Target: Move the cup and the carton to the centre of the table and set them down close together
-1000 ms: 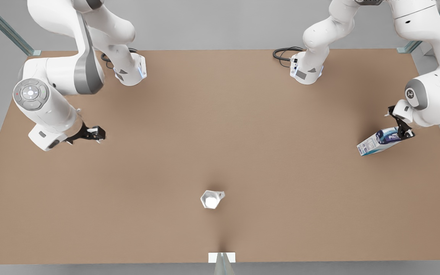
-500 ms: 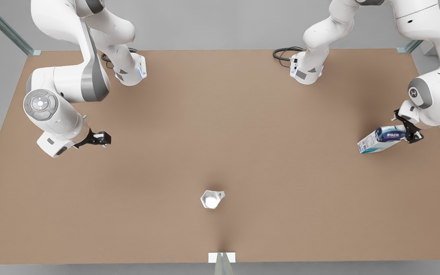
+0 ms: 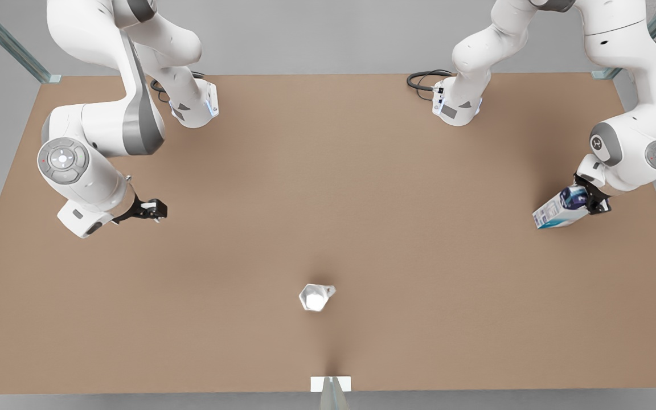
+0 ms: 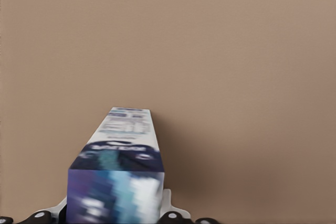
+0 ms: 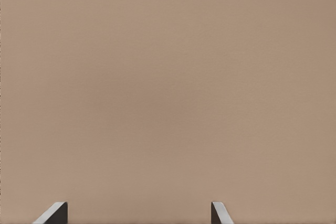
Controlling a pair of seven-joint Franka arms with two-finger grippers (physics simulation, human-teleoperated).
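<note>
The cup [image 3: 315, 297], pale and faceted with a white inside, stands alone on the table [image 3: 328, 171] near the front edge, at mid width. The carton [image 3: 556, 212] is at the front view's far right, tilted, with its far end raised. My left gripper [image 3: 589, 199] is shut on that raised end. In the left wrist view the carton [image 4: 119, 182] sits between the fingers, label end pointing away. My right gripper [image 3: 154, 210] hovers open at the front view's left, far from the cup; its fingertips [image 5: 52, 213] frame bare tabletop.
Both arm bases [image 3: 191, 108] [image 3: 456, 108] stand at the table's far edge, with a black cable [image 3: 422, 80] beside one. A small white tab [image 3: 331, 383] marks the front edge. Open tabletop lies between the cup and the carton.
The left gripper has tipped the carton steeper, its raised end moving toward the view's left while its low corner stays put. The right gripper moved slightly toward the front edge.
</note>
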